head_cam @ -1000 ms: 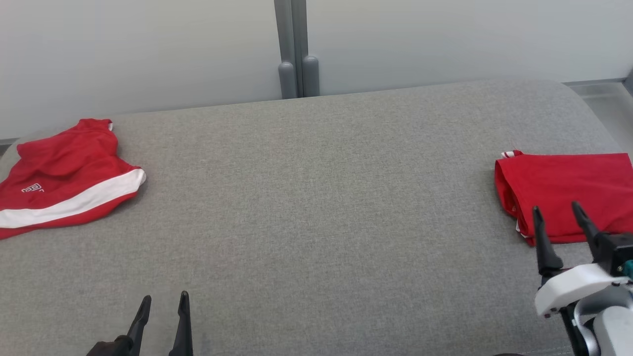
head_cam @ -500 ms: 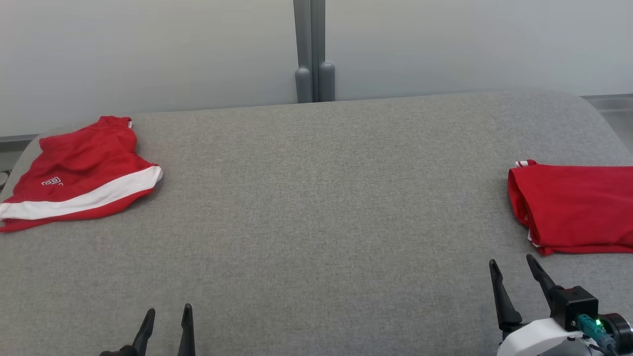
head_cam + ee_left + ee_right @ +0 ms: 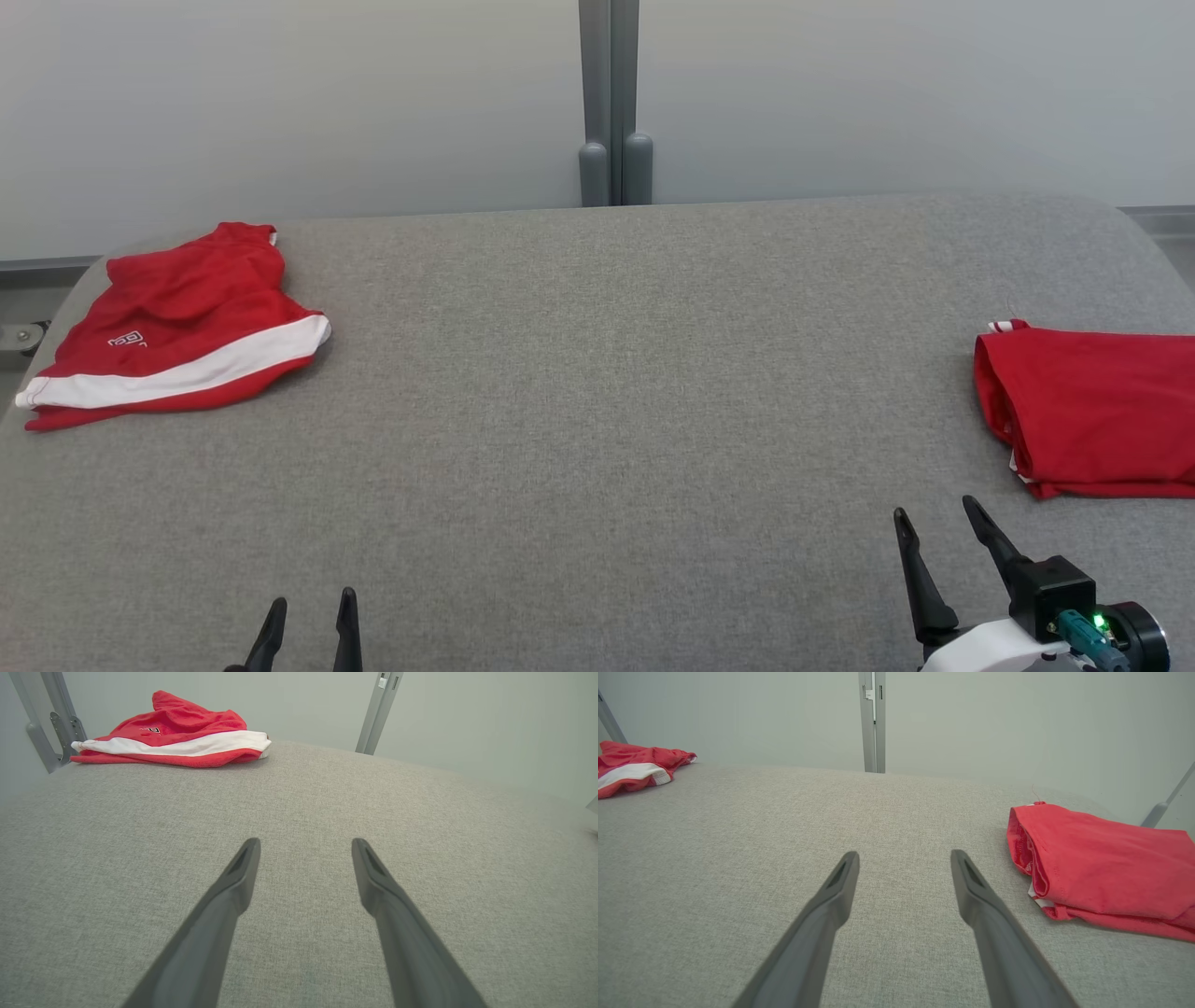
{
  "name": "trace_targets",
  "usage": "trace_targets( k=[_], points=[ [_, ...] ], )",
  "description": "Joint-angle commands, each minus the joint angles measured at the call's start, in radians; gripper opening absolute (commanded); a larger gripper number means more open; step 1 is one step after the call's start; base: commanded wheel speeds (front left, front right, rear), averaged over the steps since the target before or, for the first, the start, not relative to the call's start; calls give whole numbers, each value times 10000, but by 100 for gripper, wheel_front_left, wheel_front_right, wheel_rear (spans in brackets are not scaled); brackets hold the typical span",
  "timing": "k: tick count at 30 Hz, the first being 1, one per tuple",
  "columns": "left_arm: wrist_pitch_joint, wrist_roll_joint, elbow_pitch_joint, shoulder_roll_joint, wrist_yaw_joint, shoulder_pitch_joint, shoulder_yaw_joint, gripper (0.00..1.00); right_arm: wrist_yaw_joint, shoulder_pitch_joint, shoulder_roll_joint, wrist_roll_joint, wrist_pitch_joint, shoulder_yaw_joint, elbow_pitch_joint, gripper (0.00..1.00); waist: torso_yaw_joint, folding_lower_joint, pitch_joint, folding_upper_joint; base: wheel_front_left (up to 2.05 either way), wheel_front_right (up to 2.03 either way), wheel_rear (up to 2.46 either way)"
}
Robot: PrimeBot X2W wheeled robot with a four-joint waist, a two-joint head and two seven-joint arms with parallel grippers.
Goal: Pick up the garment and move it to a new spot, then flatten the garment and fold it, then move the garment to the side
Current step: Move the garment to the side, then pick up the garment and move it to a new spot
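Grey cloth covers the table, where left fingers and right fingers stand spread and empty, a folded red garment lying near the right fingers, ahead to their right, and a rumpled red-and-white garment well beyond the left fingers, to their left.

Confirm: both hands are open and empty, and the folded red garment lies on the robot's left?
No. The folded red garment lies on the robot's right, per the head view. The left hand and right hand are open and empty.
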Motion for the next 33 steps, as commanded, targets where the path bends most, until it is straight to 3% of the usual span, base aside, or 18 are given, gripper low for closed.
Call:
trace_targets(
  k=[1, 15, 20, 28, 33],
  points=[
    [0, -65, 14, 5, 1, 114, -2, 100, -16, 41, 22, -21, -26, -2, 21, 100, 18, 0, -35, 0, 0, 0, 0],
    [1, -11, -102, 4, 1, 146, 28, 100, -16, 108, -2, 56, -26, 291, -16, 100, 410, 0, -121, 0, 0, 0, 0],
    [1, -17, -287, -6, 1, 252, 273, 100, -16, 168, 69, 96, -26, 438, -39, 100, 1254, 0, -198, 0, 0, 0, 0],
    [1, 127, -683, 32, 1, 633, 716, 100, -16, -134, 244, 227, -26, 1007, 68, 100, 3399, 0, -324, 0, 0, 0, 0],
    [2, 123, -918, -3, 1, 941, 1154, 100, -16, -294, 312, 313, -26, 1460, 146, 100, 3905, 0, -333, 0, 0, 0, 0]
  ],
)
